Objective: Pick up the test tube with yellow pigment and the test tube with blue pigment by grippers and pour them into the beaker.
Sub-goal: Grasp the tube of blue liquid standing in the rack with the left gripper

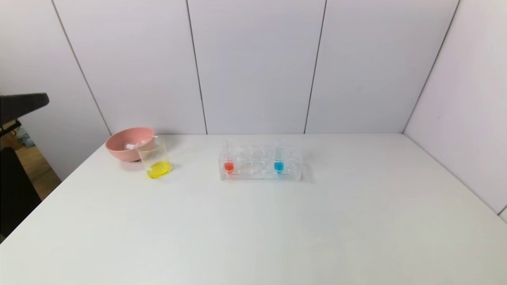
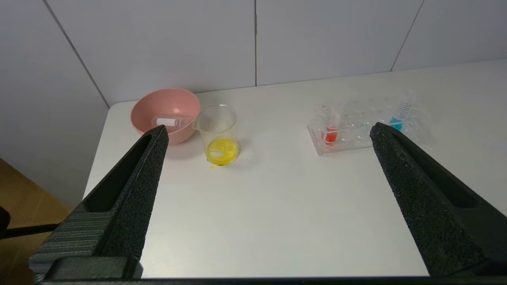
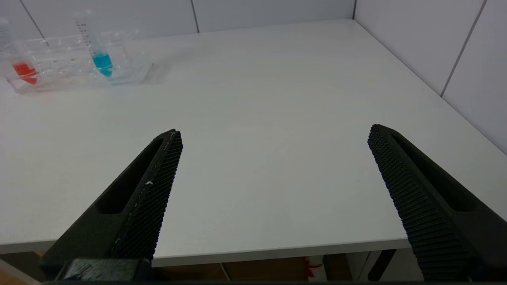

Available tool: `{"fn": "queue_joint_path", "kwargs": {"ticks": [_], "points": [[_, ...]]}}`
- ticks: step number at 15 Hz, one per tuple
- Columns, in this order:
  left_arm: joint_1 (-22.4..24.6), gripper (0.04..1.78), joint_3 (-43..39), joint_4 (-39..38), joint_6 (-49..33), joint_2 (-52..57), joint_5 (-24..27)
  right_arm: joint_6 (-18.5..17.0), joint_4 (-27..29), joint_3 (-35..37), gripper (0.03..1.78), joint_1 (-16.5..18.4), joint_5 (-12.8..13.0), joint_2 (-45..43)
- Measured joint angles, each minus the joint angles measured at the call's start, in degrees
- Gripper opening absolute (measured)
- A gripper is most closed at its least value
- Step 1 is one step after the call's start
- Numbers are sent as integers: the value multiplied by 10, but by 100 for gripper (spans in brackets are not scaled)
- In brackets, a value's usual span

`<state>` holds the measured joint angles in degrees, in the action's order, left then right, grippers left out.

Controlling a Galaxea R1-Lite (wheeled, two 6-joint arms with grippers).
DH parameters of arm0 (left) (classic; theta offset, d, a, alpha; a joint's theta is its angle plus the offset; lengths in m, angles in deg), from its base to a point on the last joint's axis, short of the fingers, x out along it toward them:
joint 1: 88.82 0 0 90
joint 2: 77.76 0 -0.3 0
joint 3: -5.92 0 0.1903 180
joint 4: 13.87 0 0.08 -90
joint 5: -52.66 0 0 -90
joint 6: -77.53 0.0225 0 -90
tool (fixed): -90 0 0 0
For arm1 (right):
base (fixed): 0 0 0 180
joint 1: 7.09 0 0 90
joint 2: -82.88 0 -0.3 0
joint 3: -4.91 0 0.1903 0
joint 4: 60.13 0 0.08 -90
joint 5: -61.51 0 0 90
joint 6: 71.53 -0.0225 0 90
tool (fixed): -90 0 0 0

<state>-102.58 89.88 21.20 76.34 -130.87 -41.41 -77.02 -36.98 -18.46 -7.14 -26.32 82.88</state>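
The beaker stands at the far left of the table and holds yellow liquid; it also shows in the left wrist view. No tube with yellow liquid shows; an empty clear tube lies in the pink bowl. The test tube with blue pigment stands upright in the right part of the clear rack, and shows in the right wrist view. My left gripper is open and empty, back from the table's front edge. My right gripper is open and empty, also back near the front edge.
The pink bowl sits just behind the beaker, touching or nearly so. A tube with red-orange liquid stands in the rack's left part. A small yellow spill lies by the beaker's base. Walls close the back and right.
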Motion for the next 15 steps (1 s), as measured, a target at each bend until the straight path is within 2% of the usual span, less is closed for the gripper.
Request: {"fn": "queue_joint_path", "kwargs": {"ticks": [4,8,15], "points": [[-22,178,-78,-110,-11,23,-5,0,0,0,171,0,0,0],[-42,178,-88,-166,-62,-13,-11,0,0,0,171,0,0,0],[-165,178,-85,-338,-91,-158,-143,0,0,0,171,0,0,0]]}}
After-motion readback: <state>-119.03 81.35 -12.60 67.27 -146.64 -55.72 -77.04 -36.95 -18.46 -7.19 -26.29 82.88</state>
